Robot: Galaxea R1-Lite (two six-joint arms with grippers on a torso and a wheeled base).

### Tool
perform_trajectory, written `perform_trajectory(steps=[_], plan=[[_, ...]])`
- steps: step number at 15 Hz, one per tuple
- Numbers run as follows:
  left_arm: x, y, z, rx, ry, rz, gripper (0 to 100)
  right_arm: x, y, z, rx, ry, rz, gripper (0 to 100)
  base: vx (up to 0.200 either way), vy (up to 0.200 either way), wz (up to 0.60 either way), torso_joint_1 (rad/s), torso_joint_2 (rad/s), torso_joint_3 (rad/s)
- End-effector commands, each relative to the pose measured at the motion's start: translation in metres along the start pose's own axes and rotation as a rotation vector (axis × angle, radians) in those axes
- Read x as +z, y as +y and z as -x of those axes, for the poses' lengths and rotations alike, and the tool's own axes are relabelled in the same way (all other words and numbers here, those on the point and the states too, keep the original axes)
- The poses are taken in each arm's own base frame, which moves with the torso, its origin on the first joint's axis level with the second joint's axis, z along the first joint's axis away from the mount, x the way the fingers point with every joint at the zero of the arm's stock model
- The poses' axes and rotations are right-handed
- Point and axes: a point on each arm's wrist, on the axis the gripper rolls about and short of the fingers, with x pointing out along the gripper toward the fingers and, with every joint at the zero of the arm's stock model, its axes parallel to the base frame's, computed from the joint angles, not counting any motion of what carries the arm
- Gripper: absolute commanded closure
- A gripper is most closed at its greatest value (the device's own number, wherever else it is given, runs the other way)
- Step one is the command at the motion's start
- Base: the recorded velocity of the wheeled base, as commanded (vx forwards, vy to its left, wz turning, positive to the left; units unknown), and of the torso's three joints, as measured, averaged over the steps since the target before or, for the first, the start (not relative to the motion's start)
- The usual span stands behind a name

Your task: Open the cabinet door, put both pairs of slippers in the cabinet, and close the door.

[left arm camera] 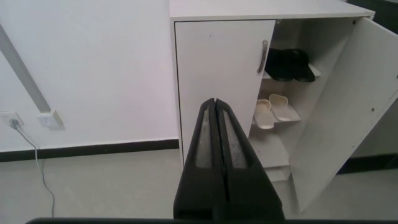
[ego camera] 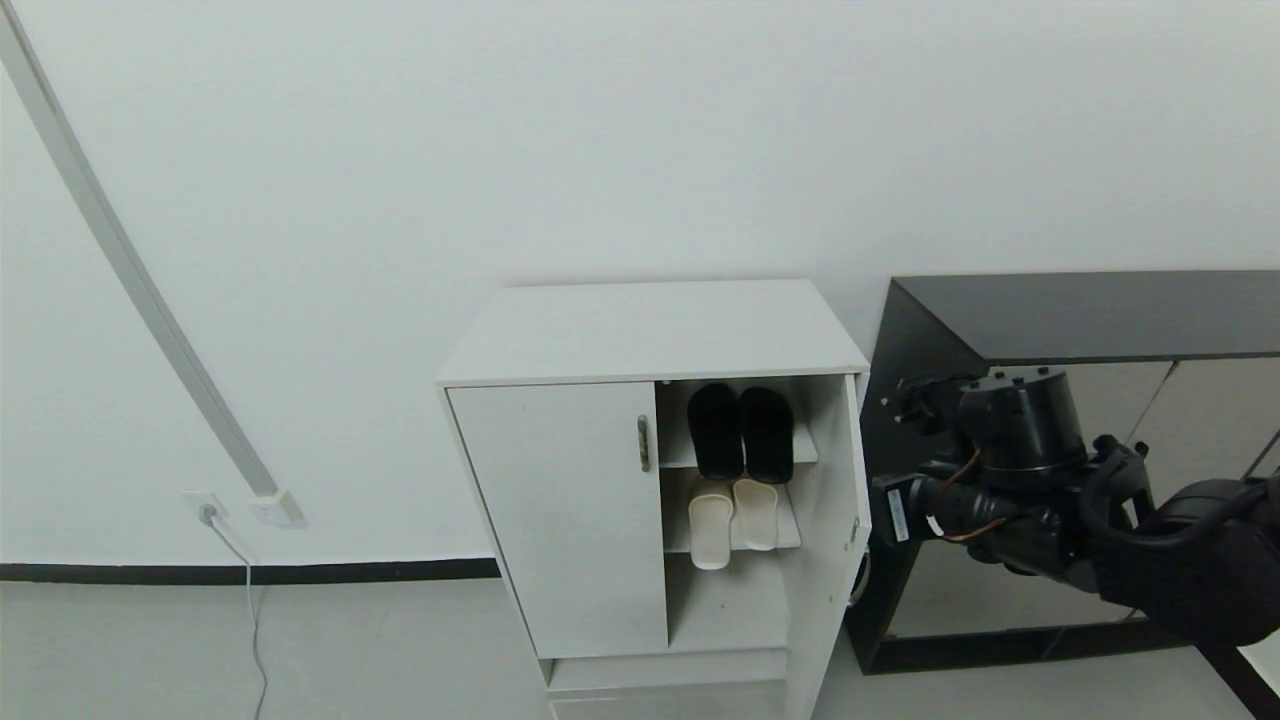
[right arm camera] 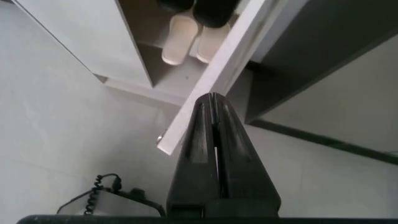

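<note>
Already both pairs sit inside the cabinet [ego camera: 650, 330]: the black slippers [ego camera: 740, 432] on the upper shelf, the white slippers [ego camera: 732, 518] on the shelf below, one white slipper sticking out past the shelf's front edge. The cabinet's right door [ego camera: 835, 520] stands wide open; the left door [ego camera: 560, 510] is closed, with its handle [ego camera: 644, 443] at the inner edge.

The left tool [left arm camera: 215, 102] has its fingers pressed together and holds nothing. It points at the closed left door, well short of it, with the slippers ahead and off to the open side.

The right tool [right arm camera: 212, 96] also has its fingers together and empty. The free edge of the open door lies just beyond its tips; contact cannot be judged. The slippers lie farther ahead, past that door.

Beside the right arm stands a black sideboard [ego camera: 1080, 315]. Far from both tools, a wall socket [ego camera: 205, 505] has a cable [ego camera: 250, 600] hanging to the floor.
</note>
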Motion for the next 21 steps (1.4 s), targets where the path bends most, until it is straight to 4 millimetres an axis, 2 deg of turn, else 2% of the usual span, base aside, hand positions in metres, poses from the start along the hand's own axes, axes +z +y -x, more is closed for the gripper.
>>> perform_trajectory(steps=[1, 4, 9, 15, 17, 21], plan=[[0.0, 0.0, 0.0, 0.0, 0.0, 0.0, 100, -0.014, 0.004, -0.019, -0.005, 0.061, 0.014, 100, 0.0, 0.0, 0.0, 0.0, 0.0, 0.0], [0.0, 0.0, 0.0, 0.0, 0.0, 0.0, 100, -0.022, 0.007, -0.035, -0.005, 0.087, 0.023, 100, 0.0, 0.0, 0.0, 0.0, 0.0, 0.0], [0.0, 0.0, 0.0, 0.0, 0.002, 0.0, 100, -0.016, 0.029, -0.05, 0.106, -0.061, -0.043, 100, 0.0, 0.0, 0.0, 0.0, 0.0, 0.0], [0.0, 0.0, 0.0, 0.0, 0.002, 0.0, 100, -0.024, 0.033, -0.035, 0.197, -0.083, -0.054, 100, 0.0, 0.0, 0.0, 0.0, 0.0, 0.0], [0.0, 0.0, 0.0, 0.0, 0.002, 0.0, 100, -0.033, 0.036, -0.029, 0.231, -0.11, -0.051, 100, 0.0, 0.0, 0.0, 0.0, 0.0, 0.0], [0.0, 0.0, 0.0, 0.0, 0.0, 0.0, 100, -0.045, 0.042, -0.021, 0.287, -0.121, -0.038, 100, 0.2, 0.0, 0.0, -0.002, 0.0, 0.002]])
